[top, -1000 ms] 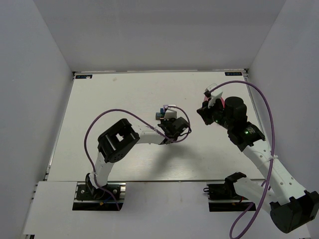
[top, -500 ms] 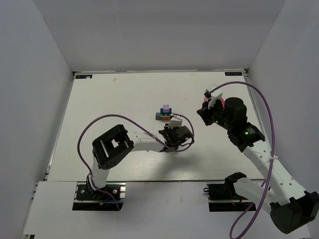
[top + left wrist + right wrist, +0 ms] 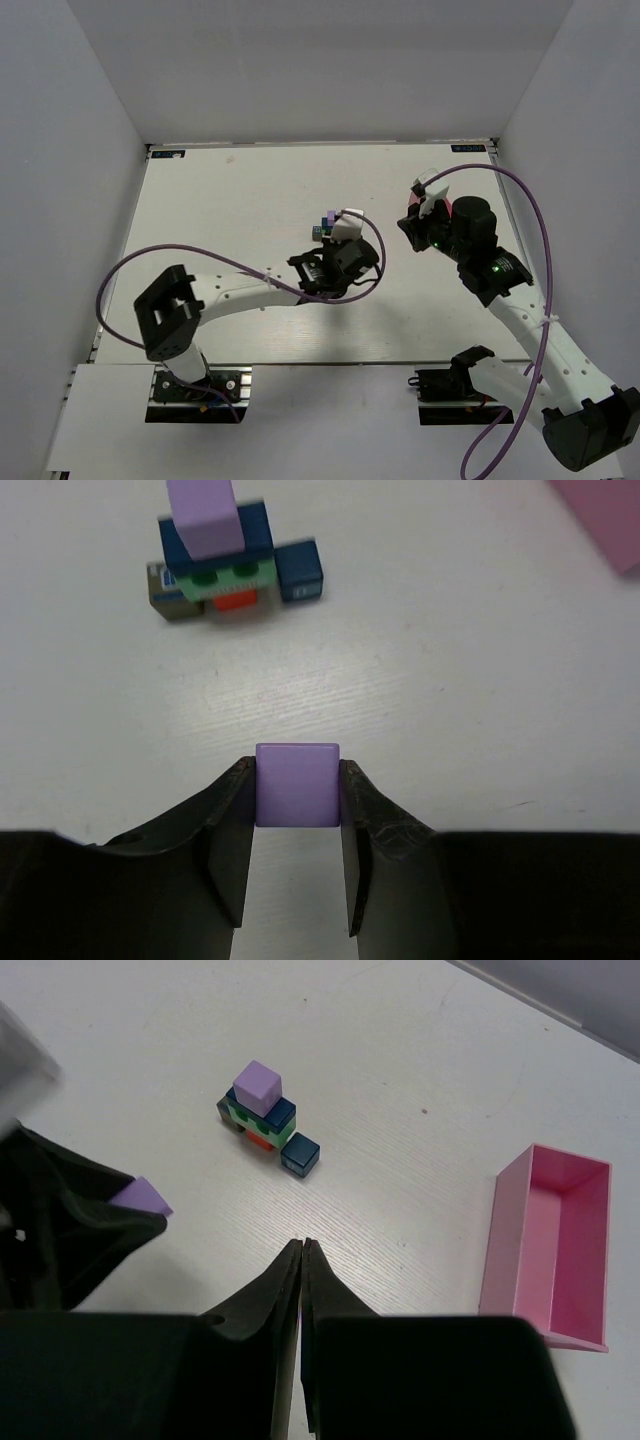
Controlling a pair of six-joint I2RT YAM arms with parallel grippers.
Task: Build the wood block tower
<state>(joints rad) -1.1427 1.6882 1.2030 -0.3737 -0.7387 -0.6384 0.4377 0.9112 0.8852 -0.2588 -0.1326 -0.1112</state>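
The wood block tower [image 3: 215, 565] is a small stack: a purple cube on a dark blue block, green and red below, and a blue cube [image 3: 299, 570] beside it. It also shows in the top view [image 3: 325, 226] and the right wrist view [image 3: 262, 1110]. My left gripper [image 3: 297, 775] is shut on a second purple cube [image 3: 297, 785], held above the table on the near side of the tower, apart from it. That cube also shows in the right wrist view [image 3: 140, 1198]. My right gripper [image 3: 302, 1245] is shut and empty, raised to the right of the tower.
An open pink rectangular box [image 3: 548, 1250] lies on the table to the right of the tower; its corner shows in the left wrist view [image 3: 600, 515]. White walls enclose the table on three sides.
The left arm's elbow has swung far to the left. Its gripper drew back from the tower, then moved toward it again. The right arm has not moved.
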